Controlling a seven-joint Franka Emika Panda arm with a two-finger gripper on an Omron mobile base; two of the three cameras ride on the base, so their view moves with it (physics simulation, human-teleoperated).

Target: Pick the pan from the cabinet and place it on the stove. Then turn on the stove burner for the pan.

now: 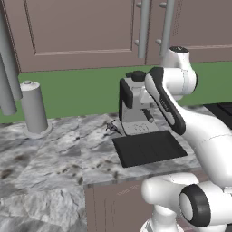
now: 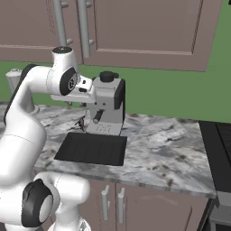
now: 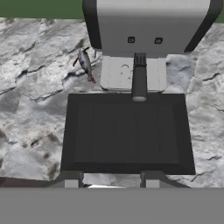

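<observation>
Cabinet [image 1: 81, 31] doors shut above the coffee machine [image 2: 106, 108], stove [image 2: 219, 153] cropped at far right; gripper [image 3: 111, 180], partly parted and empty, hovers over the black mat [image 3: 127, 133].

- No text, label, brand, number or sign can be read anywhere in these views
- The grey-and-black coffee machine [image 3: 146, 26] bears two small dark square marks on its front, too small to make out as writing
- The mauve-brown wall cabinet doors [image 1: 81, 31] are plain panels with no lettering
- The flat black rectangular tray [image 3: 127, 133] on the marbled counter carries no marking
</observation>
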